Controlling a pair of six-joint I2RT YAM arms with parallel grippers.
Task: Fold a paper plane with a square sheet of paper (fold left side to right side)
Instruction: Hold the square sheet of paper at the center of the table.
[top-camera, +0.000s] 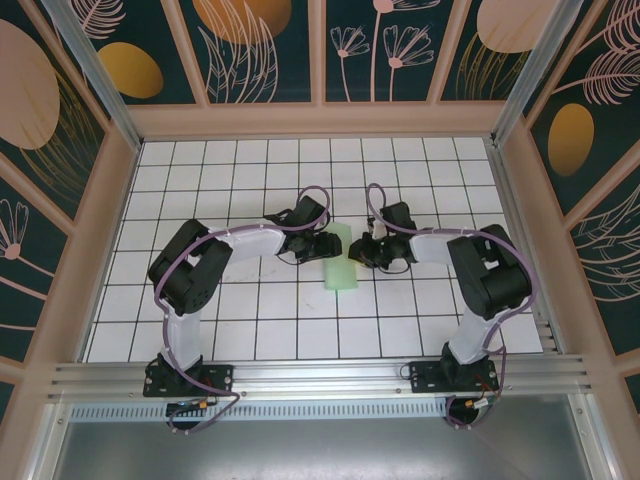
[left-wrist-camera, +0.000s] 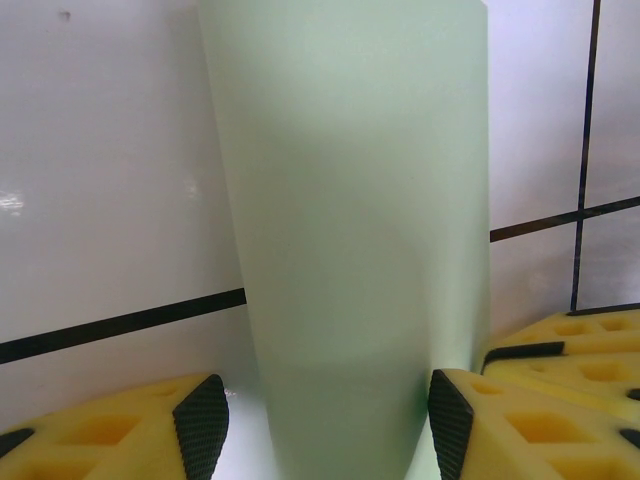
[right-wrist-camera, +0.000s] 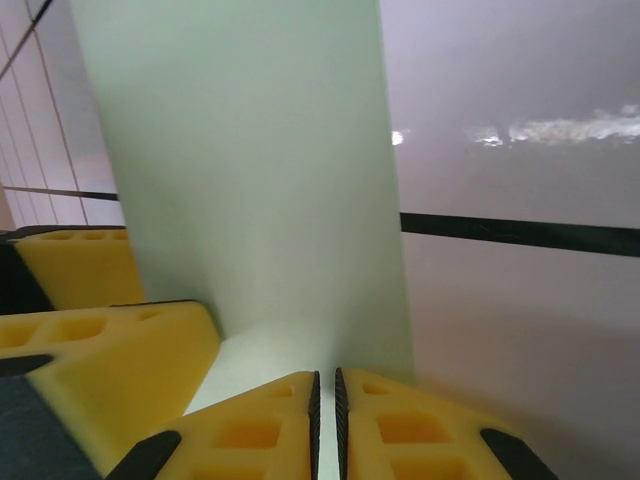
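The square sheet of paper (top-camera: 340, 258) is pale green and lies folded into a narrow strip mid-table between both grippers. My left gripper (top-camera: 325, 245) is at its left side. In the left wrist view the paper (left-wrist-camera: 350, 230) rises curved between the open left gripper (left-wrist-camera: 325, 425); the left pad (left-wrist-camera: 200, 425) stands apart from it and the right pad (left-wrist-camera: 450, 420) is at its edge. My right gripper (top-camera: 362, 252) is at the strip's right side. In the right wrist view the right gripper (right-wrist-camera: 325, 420) has its pads almost together on a thin edge of the paper (right-wrist-camera: 250, 170).
The white grid floor (top-camera: 250, 320) is walled by wooden frames (top-camera: 320, 120) at the back and sides, and a metal rail (top-camera: 320, 375) carries the arm bases at the near edge. Each gripper's yellow fingers show in the other's wrist view (left-wrist-camera: 580, 350) (right-wrist-camera: 100, 370).
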